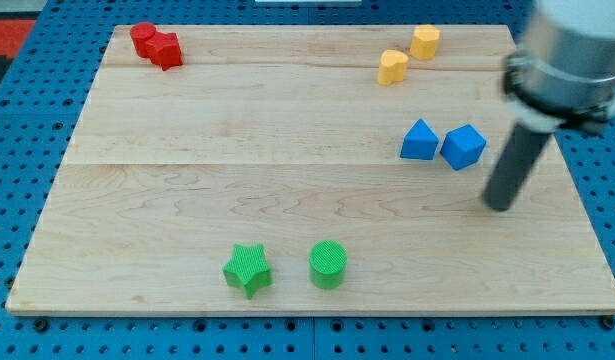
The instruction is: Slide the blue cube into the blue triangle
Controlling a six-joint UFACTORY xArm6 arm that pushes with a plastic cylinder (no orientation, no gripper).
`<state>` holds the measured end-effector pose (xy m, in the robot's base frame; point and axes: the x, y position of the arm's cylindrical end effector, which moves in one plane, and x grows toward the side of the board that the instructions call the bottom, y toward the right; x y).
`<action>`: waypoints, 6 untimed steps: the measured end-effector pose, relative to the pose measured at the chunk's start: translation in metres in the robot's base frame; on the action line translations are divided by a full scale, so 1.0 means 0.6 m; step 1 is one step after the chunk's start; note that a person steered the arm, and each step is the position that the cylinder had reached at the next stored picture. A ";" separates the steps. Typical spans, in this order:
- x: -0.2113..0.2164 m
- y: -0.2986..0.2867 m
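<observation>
Desk (287,200): pale wooden board of joined planks, resting on a blue perforated base (17,130).

Blue cube (463,146): right of centre, upper half of the desk, standing just to the view's right of the blue triangle (419,141); the two sit side by side, touching or very nearly so, which cannot be told apart.

My tip (499,206): lower end of a dark rod, on the desk to the view's right of and slightly below the blue cube, near it but apart.

Claw: none fitted; the arm ends in the rod only, so no wide or narrow state applies.

Red blocks (155,44): two, touching, top left corner.

Yellow blocks (408,54): two, close together, top right.

Green star (248,269) and green cylinder (328,264): near the bottom edge, side by side, apart.
</observation>
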<state>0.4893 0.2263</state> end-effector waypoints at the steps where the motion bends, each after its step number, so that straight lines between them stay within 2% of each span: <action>1: -0.034 0.015; 2: -0.105 0.016; 3: -0.118 -0.001; 4: -0.118 -0.067; 6: -0.118 -0.134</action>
